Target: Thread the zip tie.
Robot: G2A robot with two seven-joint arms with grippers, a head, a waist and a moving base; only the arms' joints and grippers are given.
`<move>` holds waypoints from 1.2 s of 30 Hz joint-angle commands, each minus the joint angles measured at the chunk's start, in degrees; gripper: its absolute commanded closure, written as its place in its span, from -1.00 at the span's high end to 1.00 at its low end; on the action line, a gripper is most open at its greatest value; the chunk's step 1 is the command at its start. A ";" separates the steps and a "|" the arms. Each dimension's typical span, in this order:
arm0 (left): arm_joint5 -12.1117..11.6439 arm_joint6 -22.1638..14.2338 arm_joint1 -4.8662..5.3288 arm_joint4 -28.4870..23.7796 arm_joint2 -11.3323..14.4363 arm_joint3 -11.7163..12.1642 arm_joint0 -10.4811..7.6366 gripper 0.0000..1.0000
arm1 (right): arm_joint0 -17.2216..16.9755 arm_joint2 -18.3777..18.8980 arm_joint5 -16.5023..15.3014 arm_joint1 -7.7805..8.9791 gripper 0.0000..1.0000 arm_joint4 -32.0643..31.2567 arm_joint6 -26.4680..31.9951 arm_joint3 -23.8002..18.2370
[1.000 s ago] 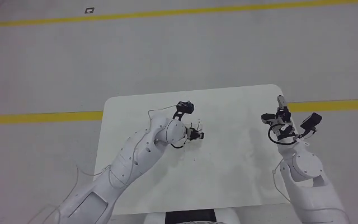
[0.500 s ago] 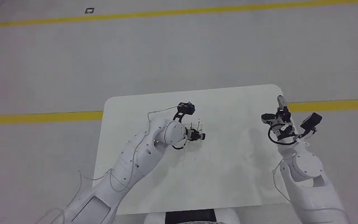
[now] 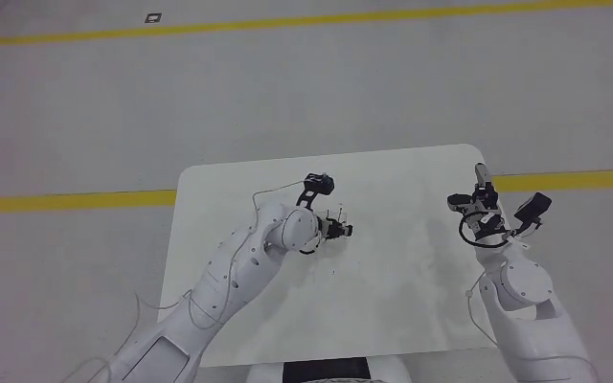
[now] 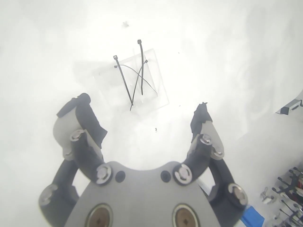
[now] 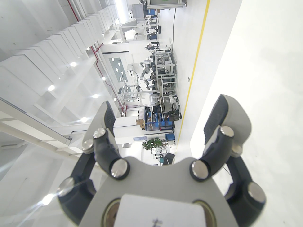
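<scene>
Several black zip ties [image 4: 135, 76] lie crossed over one another in a shallow clear tray [image 4: 156, 72] on the white table [image 3: 402, 287]. My left gripper [image 4: 142, 109] hangs above the tray's near side, open, with nothing between its fingers [image 4: 85, 114]. In the top view the left gripper [image 3: 335, 229] sits over the table's middle, with thin zip tie ends [image 3: 330, 212] showing beside it. My right gripper [image 5: 165, 114] is open and empty, raised at the table's right edge [image 3: 482, 188] and pointing out toward the hall.
A small dark speck [image 4: 155, 129] lies on the table near the tray, another grey fleck [image 4: 125, 24] beyond it. The table's right half [image 3: 421, 249] is bare white surface. Yellow floor lines [image 3: 86, 200] run past the table.
The left arm has crept slightly to the right over the table's middle. The right arm has not moved.
</scene>
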 commanded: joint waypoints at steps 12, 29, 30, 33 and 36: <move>4.09 -3.00 -0.11 5.43 1.09 -2.20 -0.12 -0.22 | 0.00 0.00 0.00 0.00 1.00 0.00 0.00 0.00; 4.09 -2.44 -2.30 6.46 0.66 3.39 -1.72 -0.70 | 0.00 0.00 0.00 0.00 1.00 0.00 0.00 0.00; 4.09 -2.33 -2.45 6.29 0.75 3.85 -1.89 -0.70 | 0.00 0.00 0.00 0.00 1.00 0.00 0.00 0.00; 4.09 -1.84 -2.90 5.79 1.05 5.49 -2.50 -0.72 | 0.00 0.00 0.00 0.00 1.00 0.00 0.00 0.00; 4.09 -1.19 -3.31 4.99 1.37 7.14 -3.21 -0.78 | 0.00 0.00 0.00 0.00 1.00 0.00 0.00 0.00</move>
